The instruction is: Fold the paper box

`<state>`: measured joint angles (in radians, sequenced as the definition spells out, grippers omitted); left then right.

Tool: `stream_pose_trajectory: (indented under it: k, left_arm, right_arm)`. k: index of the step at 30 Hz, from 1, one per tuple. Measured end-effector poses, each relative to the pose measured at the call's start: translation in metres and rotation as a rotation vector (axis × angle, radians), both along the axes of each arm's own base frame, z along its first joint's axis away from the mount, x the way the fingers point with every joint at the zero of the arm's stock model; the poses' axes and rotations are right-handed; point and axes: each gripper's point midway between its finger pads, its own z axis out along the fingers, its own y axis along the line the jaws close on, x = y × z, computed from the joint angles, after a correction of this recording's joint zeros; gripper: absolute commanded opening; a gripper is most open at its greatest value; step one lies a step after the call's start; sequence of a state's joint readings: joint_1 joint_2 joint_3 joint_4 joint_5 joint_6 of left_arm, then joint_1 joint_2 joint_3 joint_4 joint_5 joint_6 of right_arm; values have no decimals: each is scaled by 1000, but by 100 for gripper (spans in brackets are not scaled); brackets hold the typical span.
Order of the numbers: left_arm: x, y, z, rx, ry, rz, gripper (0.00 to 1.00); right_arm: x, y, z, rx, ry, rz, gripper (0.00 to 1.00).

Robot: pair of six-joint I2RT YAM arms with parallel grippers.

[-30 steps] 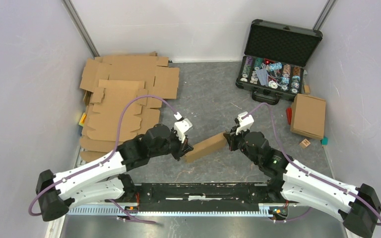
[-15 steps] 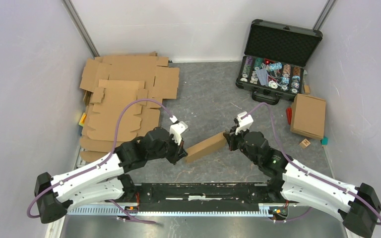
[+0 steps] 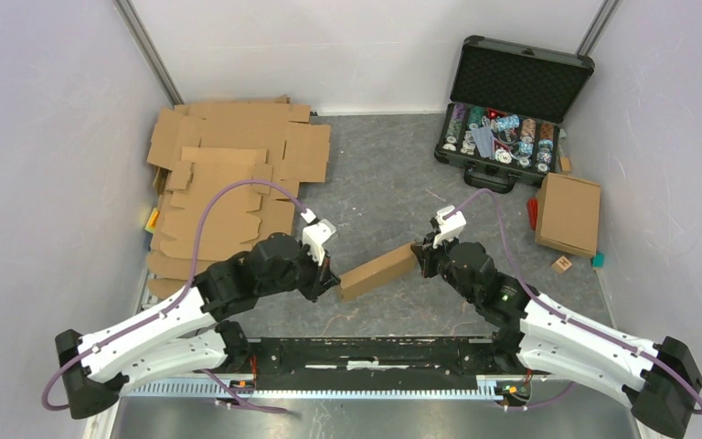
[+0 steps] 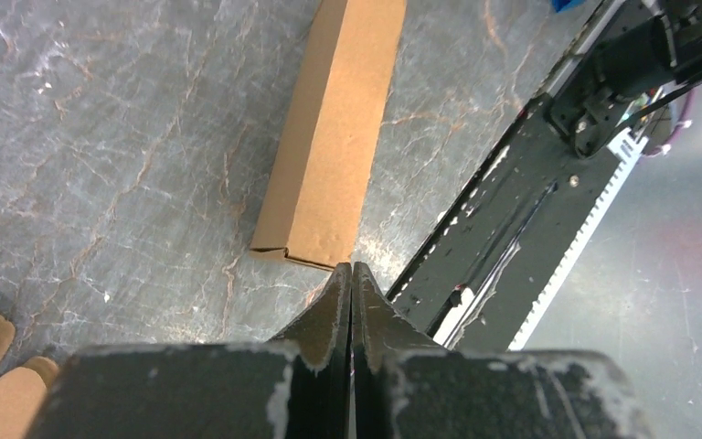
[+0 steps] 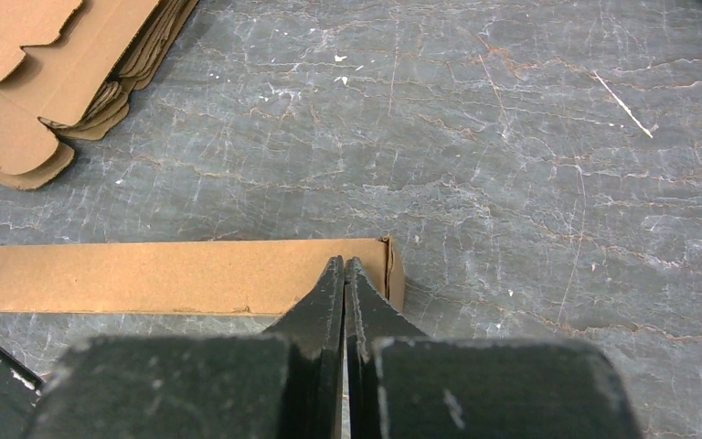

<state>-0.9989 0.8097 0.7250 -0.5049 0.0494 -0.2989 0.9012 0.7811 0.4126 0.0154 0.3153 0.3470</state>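
The paper box (image 3: pixel 379 271) lies flat just right of the cardboard stack (image 3: pixel 228 183). The left gripper (image 4: pixel 352 274), closed tight and empty, sits at its stack-side end. The right gripper (image 5: pixel 345 267), likewise closed and empty, meets the far end, possibly touching it.

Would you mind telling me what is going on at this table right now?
A paper box lies folded between the robot's two grippers. The left gripper is shut, its tips at one end of the box; the right gripper is shut over the other end. Neither grips it. Flat cardboard blanks lie stacked at rear left.
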Motion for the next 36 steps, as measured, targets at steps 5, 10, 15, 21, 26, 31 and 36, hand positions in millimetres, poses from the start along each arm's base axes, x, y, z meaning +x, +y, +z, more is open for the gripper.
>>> stream_pose_trajectory:
  k: [5, 10, 15, 21, 26, 31, 36]
  left_arm:
    - [-1, 0, 13, -42, -23, -5, 2]
    - [-3, -5, -15, -6, 15, -24, 2]
    - [-3, -4, -28, 28, 40, -23, 2]
    - [1, 1, -12, 38, 18, 1, 6]
    - [7, -1, 12, 13, -23, 13, 7]
    - [8, 1, 11, 14, -30, 23, 8]
    - [11, 10, 6, 0, -64, 57, 15]
  right_arm:
    - [0, 0, 0, 1, 0, 0, 0]
    - [0, 0, -1, -2, 2, 1, 0]
    - [1, 0, 1, -3, -1, 0, 0]
    - [0, 1, 3, -12, 1, 8, 16]
    - [-5, -1, 6, -35, 1, 36, 48]
    - [-11, -4, 10, -95, -7, 85, 73]
    - [-11, -3, 30, -181, -26, 141, 97]
